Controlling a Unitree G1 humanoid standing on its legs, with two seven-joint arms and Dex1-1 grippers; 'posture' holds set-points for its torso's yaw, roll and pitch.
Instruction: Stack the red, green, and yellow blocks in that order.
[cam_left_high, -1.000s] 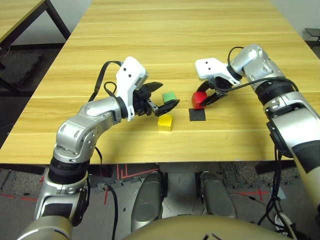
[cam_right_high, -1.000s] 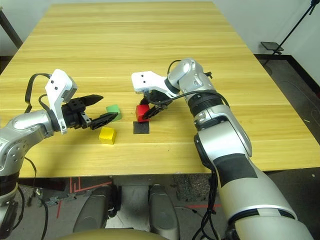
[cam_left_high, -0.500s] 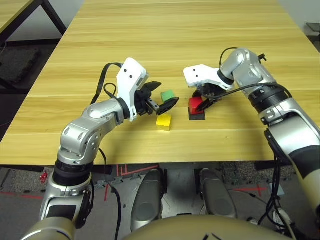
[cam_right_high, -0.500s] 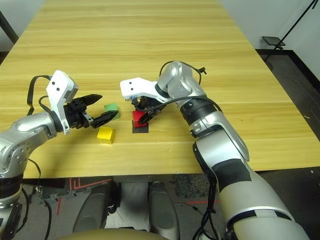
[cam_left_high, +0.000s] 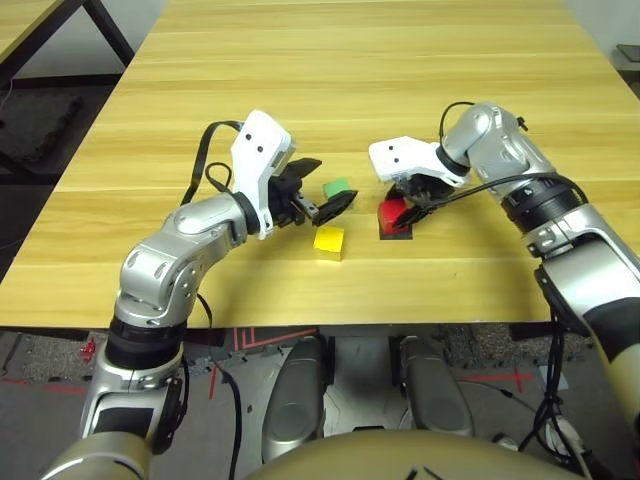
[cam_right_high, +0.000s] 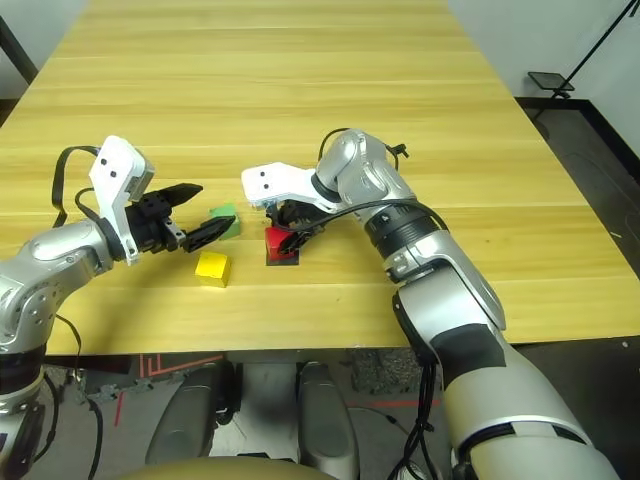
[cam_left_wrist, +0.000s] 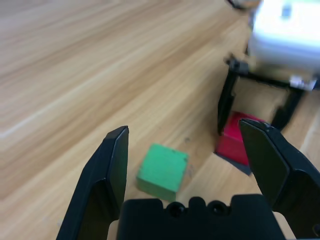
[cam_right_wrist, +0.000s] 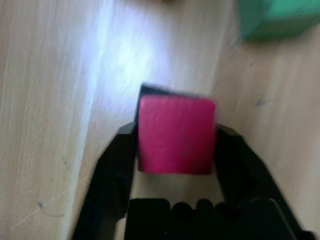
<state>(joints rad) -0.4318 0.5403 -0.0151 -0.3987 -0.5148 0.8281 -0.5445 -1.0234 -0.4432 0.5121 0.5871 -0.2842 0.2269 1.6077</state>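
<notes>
Red block (cam_left_high: 392, 213) now sits on the black patch (cam_left_high: 397, 236); right end effector (cam_right_wrist: 177, 132) has just loosened around it. Base looks placed, green block (cam_left_wrist: 161, 172) likely next; left end effector (cam_left_wrist: 184, 127) open, empty.

1 red block (cam_left_high: 393, 214), 1 green block (cam_left_high: 336, 187), 1 yellow block (cam_left_high: 328, 243), each plain. Patch (cam_right_high: 283, 258): black. Table (cam_left_high: 330, 90): pale yellow-brown, streaked with wood grain. Arms (cam_left_high: 190, 245): silver with black bands.

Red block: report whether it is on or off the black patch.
On: the red block sits over the black patch, whose edge shows beneath it.
</notes>
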